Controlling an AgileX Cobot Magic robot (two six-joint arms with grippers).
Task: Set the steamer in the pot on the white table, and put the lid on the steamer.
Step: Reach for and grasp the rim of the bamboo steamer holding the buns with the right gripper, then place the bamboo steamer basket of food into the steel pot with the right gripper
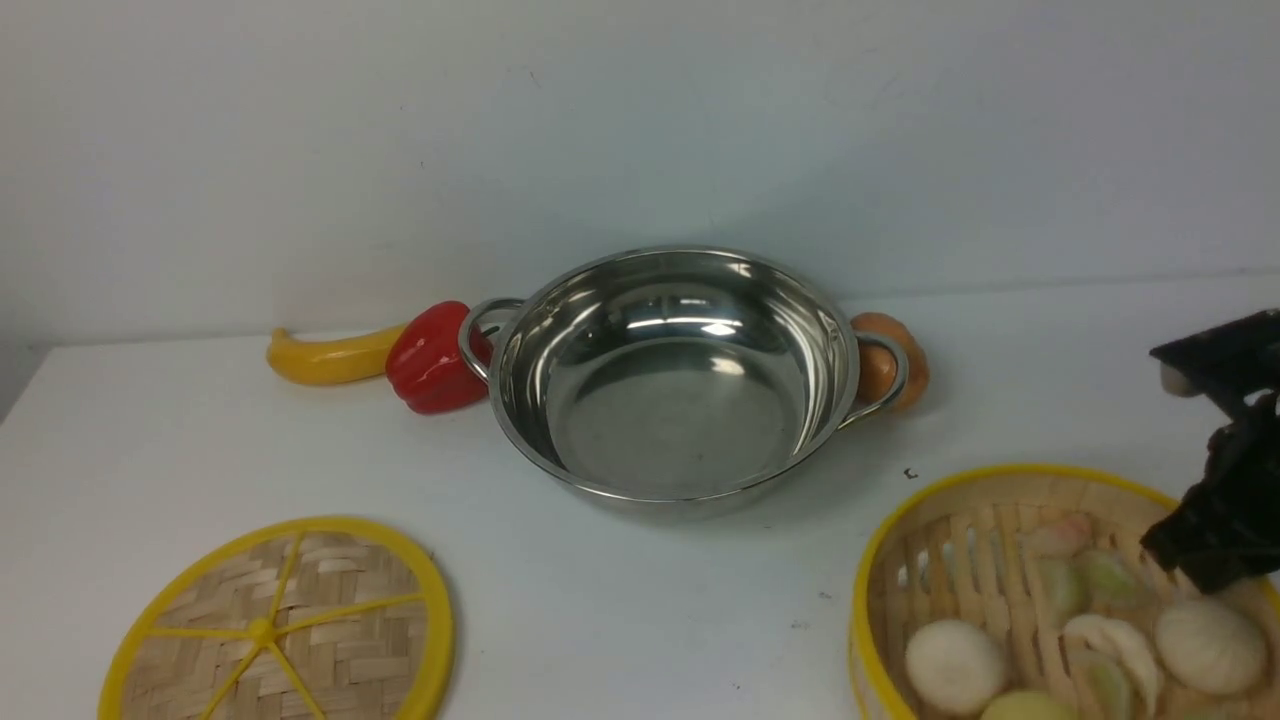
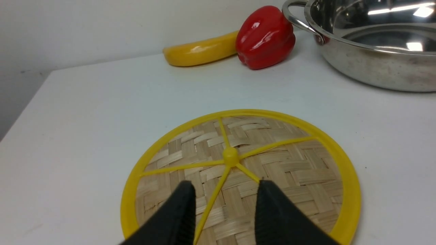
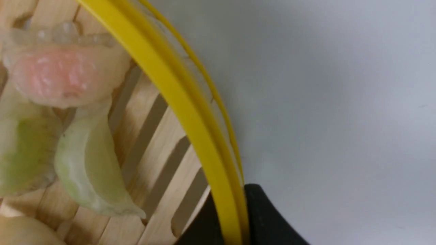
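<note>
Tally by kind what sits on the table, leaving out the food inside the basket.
Steel pot: 1
Bamboo pieces: 2 (steamer, lid)
Loose produce: 3 (yellow banana-shaped piece, red pepper, orange-brown round item behind the pot's handle)
Total: 6

The empty pot (image 1: 680,400) stands at the middle of the white table (image 1: 640,600), with a red pepper (image 1: 432,360) touching its left handle, a yellow banana (image 1: 325,358) just beside the pepper, and a round orange-brown item (image 1: 895,360) behind its right handle. The lid (image 1: 280,625) lies flat at the near left. At the near right, the steamer (image 1: 960,560) holds pale buns (image 1: 955,665) and dumplings (image 1: 1110,640), and the black right gripper (image 1: 1215,550) reaches down at its right side.
</note>
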